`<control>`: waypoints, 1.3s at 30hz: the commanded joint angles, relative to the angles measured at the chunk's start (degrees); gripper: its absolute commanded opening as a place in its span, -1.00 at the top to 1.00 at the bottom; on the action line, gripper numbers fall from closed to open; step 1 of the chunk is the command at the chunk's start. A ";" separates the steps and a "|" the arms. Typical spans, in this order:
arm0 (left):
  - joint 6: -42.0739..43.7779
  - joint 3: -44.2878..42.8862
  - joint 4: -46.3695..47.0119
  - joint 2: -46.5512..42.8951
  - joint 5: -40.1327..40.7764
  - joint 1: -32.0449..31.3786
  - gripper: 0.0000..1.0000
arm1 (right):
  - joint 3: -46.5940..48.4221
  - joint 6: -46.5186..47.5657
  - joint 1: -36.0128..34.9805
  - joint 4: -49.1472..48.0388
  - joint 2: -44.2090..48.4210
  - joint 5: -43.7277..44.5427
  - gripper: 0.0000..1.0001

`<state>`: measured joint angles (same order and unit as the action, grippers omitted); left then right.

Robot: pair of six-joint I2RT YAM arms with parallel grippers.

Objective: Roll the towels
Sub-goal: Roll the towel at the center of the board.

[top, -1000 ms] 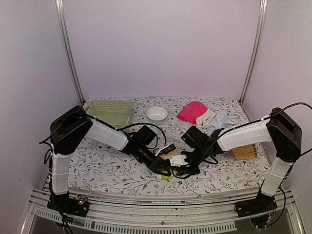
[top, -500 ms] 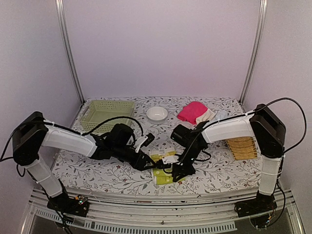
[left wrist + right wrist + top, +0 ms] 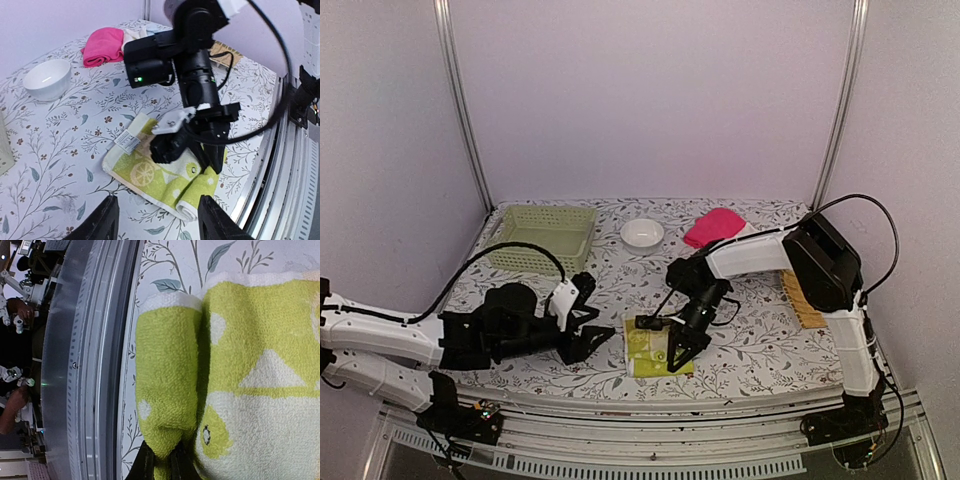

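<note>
The small yellow-green-and-cream towel lies at the table's front middle, its near end curled into a short roll. My right gripper is shut on that rolled end; in the right wrist view its jaws pinch the green fold. My left gripper is open and empty, left of the towel and apart from it; its fingers frame the towel. The pink towel lies at the back, a cream-white one beside it. The pale blue towel is mostly hidden.
A pale green basket stands at the back left and a white bowl at the back middle. A yellow woven tray lies at the right edge behind my right arm. The metal front rail runs close to the roll.
My left arm has pulled back far to the left, away from the towel. My right gripper has shifted left to the towel's near end. The towel now lies flatter with its near end rolled.
</note>
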<state>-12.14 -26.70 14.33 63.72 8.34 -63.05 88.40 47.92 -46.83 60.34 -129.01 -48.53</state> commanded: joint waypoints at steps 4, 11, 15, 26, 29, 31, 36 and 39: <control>13.88 -2.69 -0.68 5.93 3.25 -6.86 -0.03 | 2.77 1.42 2.24 4.40 -7.97 -0.50 0.92; 24.25 -16.03 -8.07 24.76 -1.50 -8.81 -0.01 | 3.34 0.70 2.28 4.35 -8.65 -0.84 0.90; 27.81 -20.10 -8.57 32.27 -3.28 -9.29 -0.02 | 3.76 0.65 2.36 4.35 -8.78 -0.62 0.90; 29.95 -23.93 -13.03 40.35 -3.46 -9.29 0.24 | 4.26 0.34 2.33 4.29 -9.13 -0.80 0.89; 29.66 -23.69 -13.27 40.86 -1.82 -9.45 0.45 | 4.77 0.30 2.42 5.37 -8.53 -1.18 0.82; 29.35 -23.30 -12.94 40.51 -1.37 -9.44 0.61 | 5.41 1.33 2.84 7.84 -6.35 -2.27 0.67; 29.35 -22.35 -12.56 39.51 -1.70 -9.87 0.74 | 9.20 4.51 6.10 11.81 3.40 -7.11 0.38; 29.67 -22.48 -12.45 39.38 -0.97 -10.29 0.75 | 11.60 0.83 6.63 7.78 3.38 -7.70 0.34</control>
<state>17.37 -49.84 3.73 103.31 7.01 -72.05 95.94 50.33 -42.13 70.85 -129.58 -54.70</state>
